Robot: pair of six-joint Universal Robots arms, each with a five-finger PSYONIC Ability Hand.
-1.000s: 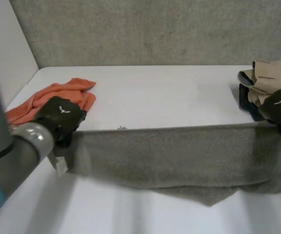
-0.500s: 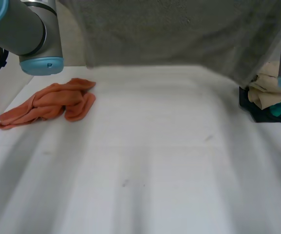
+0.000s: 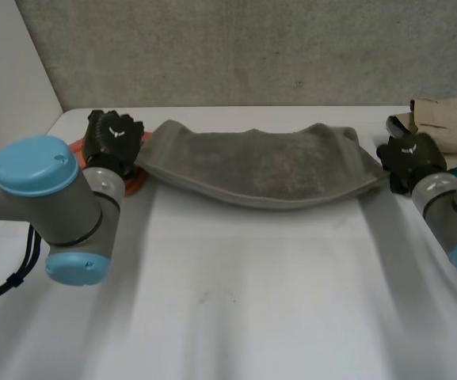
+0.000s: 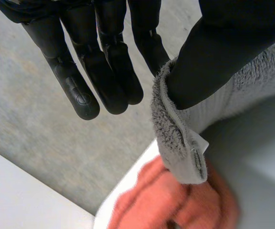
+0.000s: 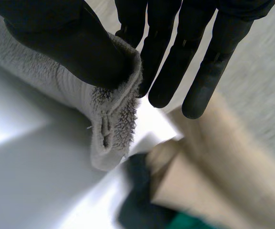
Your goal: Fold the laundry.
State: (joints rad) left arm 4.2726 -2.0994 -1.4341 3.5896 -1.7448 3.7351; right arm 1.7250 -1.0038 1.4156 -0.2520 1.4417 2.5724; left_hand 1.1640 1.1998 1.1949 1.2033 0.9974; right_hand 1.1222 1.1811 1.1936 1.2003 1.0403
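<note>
A grey towel hangs stretched between my two hands over the far part of the white table, sagging in the middle. My left hand holds its left corner. In the left wrist view the thumb of that hand pinches the towel's hemmed corner against a finger. My right hand holds the right corner. In the right wrist view the thumb of the right hand presses the towel's corner against the fingers.
An orange cloth lies crumpled under and behind my left hand, and it is also below the corner in the left wrist view. Beige clothes are piled on a dark holder at the table's right edge.
The towel hung across the middle of the table, was swung up high, and has now come down stretched across the far side. Both hands moved away with it, still holding their corners.
</note>
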